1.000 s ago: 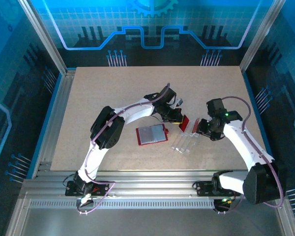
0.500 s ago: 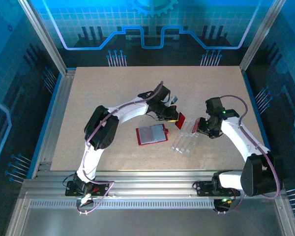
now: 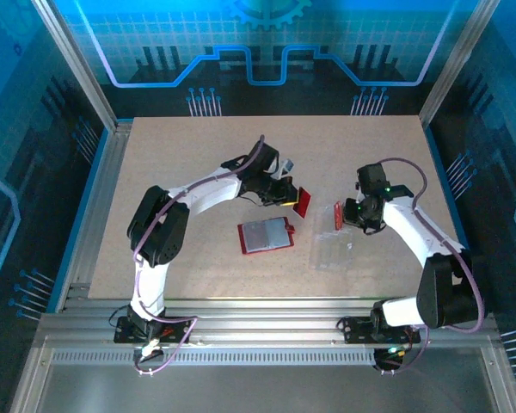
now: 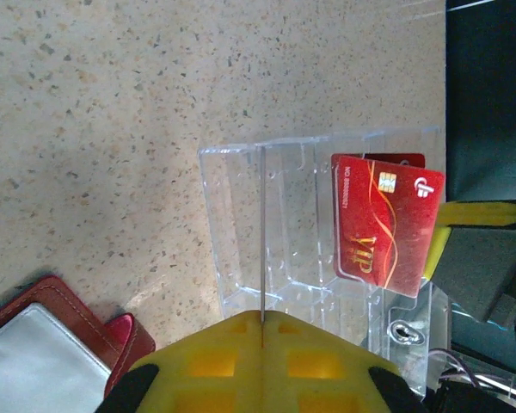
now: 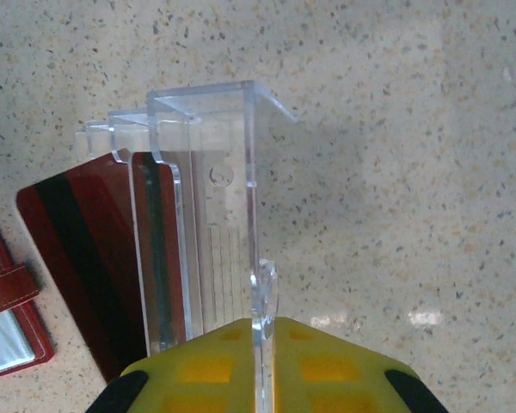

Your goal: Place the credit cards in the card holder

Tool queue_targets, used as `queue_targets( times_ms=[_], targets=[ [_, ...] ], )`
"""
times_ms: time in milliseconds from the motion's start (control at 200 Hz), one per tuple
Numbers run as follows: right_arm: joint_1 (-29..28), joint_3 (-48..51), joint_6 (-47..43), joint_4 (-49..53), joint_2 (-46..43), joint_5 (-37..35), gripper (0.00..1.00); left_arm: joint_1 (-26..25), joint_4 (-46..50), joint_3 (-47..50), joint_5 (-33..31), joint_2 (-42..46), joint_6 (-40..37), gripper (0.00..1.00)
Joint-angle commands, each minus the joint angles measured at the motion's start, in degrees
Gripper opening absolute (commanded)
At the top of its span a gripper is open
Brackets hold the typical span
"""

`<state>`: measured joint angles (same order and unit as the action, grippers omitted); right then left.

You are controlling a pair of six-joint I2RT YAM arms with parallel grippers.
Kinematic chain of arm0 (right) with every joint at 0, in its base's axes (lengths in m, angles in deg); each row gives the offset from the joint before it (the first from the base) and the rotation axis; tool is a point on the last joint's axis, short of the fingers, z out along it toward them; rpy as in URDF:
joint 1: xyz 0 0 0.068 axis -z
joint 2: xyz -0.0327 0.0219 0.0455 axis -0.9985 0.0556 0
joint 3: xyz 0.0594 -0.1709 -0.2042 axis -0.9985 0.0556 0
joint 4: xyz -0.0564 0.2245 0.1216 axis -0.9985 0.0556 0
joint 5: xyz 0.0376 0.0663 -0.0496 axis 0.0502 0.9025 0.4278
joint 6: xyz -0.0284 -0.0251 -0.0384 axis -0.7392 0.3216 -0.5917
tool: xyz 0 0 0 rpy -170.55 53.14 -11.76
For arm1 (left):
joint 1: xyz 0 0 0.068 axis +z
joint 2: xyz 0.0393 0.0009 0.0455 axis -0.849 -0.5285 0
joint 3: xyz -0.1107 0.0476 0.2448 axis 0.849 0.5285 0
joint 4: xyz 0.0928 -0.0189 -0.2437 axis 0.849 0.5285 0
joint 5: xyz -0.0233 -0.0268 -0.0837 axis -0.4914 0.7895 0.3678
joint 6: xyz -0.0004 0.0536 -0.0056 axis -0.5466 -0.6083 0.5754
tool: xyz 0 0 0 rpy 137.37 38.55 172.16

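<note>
The card holder (image 3: 267, 237), a red wallet lying open with a silvery inside, rests mid-table. Just behind it my left gripper (image 3: 290, 196) is shut on a red credit card (image 3: 303, 202), which the left wrist view shows edge-on (image 4: 262, 232) between the yellow fingers (image 4: 215, 361). To the right, my right gripper (image 3: 348, 215) is nearly shut around the edge of a clear plastic sleeve (image 5: 215, 172). A red VIP credit card (image 4: 383, 224) stands in that sleeve with another red card behind it. The striped back of a red card (image 5: 77, 249) appears in the right wrist view.
The clear sleeve's lower part (image 3: 331, 251) lies on the speckled tabletop (image 3: 198, 155) right of the card holder. Metal rails (image 3: 241, 323) run along the near edge, and blue panels wall in the sides and back.
My left gripper has carried its red card back and to the left, away from the right gripper. The right gripper has shifted back, nearly closed around the sleeve and tipped it up.
</note>
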<state>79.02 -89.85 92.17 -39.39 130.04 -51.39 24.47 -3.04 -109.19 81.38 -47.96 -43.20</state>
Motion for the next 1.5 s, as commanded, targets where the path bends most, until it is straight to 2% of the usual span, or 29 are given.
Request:
queue_targets(
  times_ms=[0, 145, 385, 575, 625, 725, 925, 1081, 1346, 1496],
  targets=[
    [0.8, -2.5, -1.9, -2.3, 1.6, -0.6, 0.11, 0.7, -1.0, 1.5, 0.8, 3.1, 0.9, 0.04],
    [0.7, -4.4, -1.5, -1.2, 1.2, -1.1, 0.15, 1.2, -1.1, 3.2, 0.6, 5.1, 0.9, 0.05],
    [0.6, -6.7, -1.4, 2.0, -1.1, -2.5, 0.29, 1.9, -1.5, 5.8, 0.8, 8.0, 0.9, 0.06],
    [-1.2, -7.9, -1.4, 3.9, -6.7, -2.3, 0.38, 2.7, -3.7, 9.8, 2.1, 12.9, 1.8, 0.06],
    [-2.0, -8.2, -1.8, 3.3, -8.4, 0.3, 0.41, 3.2, -5.1, 11.4, 3.1, 14.2, 2.7, 0.06],
    [-4.0, -8.2, -2.8, -0.9, -10.5, 11.1, 0.46, 4.3, -9.6, 15.2, 6.1, 17.2, 5.2, 0.07],
    [-11.4, -9.3, -2.1, -9.7, -6.4, 23.2, 0.52, 6.3, -21.4, 23.5, 13.0, 21.3, 12.5, 0.08],
    [-12.6, -9.0, 1.1, -16.5, -1.8, 29.4, 0.53, 7.5, -29.0, 28.7, 15.7, 24.4, 17.2, 0.09],
    [-13.3, -9.4, 3.9, -19.8, 4.5, 35.3, 0.54, 9.8, -38.5, 34.4, 18.2, 27.8, 23.8, 0.10],
    [-13.3, -8.6, 6.7, -24.3, 5.9, 39.2, 0.50, 10.3, -43.5, 36.1, 19.3, 27.6, 27.2, 0.11]
  ],
)
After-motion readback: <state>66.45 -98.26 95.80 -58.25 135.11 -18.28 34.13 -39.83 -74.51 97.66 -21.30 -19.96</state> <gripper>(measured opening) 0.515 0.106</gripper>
